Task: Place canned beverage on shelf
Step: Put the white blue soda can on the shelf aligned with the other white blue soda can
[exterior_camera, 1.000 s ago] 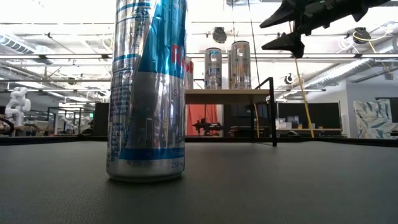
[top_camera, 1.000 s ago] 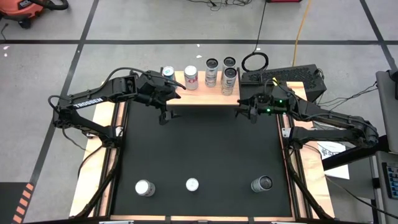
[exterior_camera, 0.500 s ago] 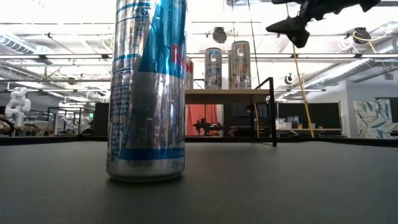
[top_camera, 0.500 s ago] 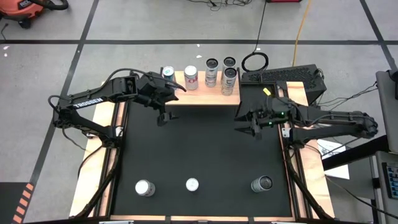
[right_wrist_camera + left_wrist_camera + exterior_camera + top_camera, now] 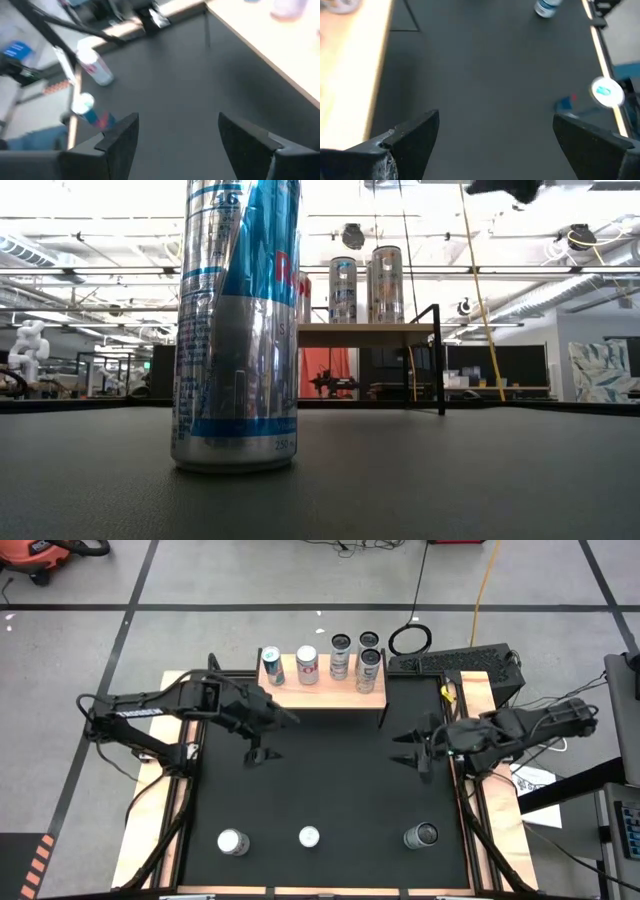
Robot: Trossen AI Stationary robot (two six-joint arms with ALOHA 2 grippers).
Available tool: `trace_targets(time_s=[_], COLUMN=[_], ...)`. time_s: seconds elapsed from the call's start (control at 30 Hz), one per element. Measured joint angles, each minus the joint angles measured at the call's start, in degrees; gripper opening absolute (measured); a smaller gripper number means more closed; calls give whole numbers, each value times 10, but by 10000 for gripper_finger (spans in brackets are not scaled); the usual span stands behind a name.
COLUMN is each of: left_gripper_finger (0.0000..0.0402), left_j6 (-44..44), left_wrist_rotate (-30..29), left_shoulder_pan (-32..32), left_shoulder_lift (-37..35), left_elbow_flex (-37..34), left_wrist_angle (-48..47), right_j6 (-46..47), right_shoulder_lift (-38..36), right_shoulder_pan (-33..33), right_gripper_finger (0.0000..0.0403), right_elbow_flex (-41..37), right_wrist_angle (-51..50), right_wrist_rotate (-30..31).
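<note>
Low view, shelf half behind can

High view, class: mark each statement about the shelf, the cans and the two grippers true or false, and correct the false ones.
1. Five cans stand on the shelf. True.
2. Three cans stand along the mat's near edge. True: the left can, the middle can and the right can.
3. The left gripper holds a can. False: its jaws are open and empty, over bare mat.
4. The right gripper is above the shelf. False: it hangs over the mat's right side, in front of the shelf.
5. The right gripper's jaws are clamped on the right can. False: they are open and empty, well away from it.
</note>
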Motion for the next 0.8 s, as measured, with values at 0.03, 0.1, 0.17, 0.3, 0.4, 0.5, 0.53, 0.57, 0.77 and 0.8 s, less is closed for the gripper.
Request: trace_targets(time_s=[0.03,0.1,0.17,0.3,0.4,0.5,0.53,0.57,0.77,0.8], left_gripper_finger=[393,393,393,393,393,393,393,393,393,393], left_j6=[-1,-14,-19,-20,-20,-20,-20,-20,-27,-30], left_wrist_rotate=[-1,-6,-7,-18,-29,-34,-35,-35,-36,-36], left_shoulder_pan=[-8,-25,-39,-60,-69,-74,-75,-74,-74,-74], left_shoulder_lift=[0,0,0,0,0,0,0,0,0,0], left_elbow_flex=[0,0,0,0,0,0,0,0,0,0], left_wrist_angle=[-6,-7,-6,0,4,4,4,4,3,3], right_j6=[20,62,108,194,250,290,298,304,329,332], right_shoulder_lift=[7,24,42,87,125,164,177,189,253,261], right_shoulder_pan=[11,32,53,101,134,167,175,184,202,202], right_gripper_finger=[253,253,253,253,253,253,253,253,253,253], right_elbow_flex=[11,29,38,54,64,77,83,91,155,166], right_wrist_angle=[-29,-74,-102,-148,-164,-172,-175,-179,-240,-250], right_wrist_rotate=[12,25,23,17,2,-17,-23,-24,-23,-23])
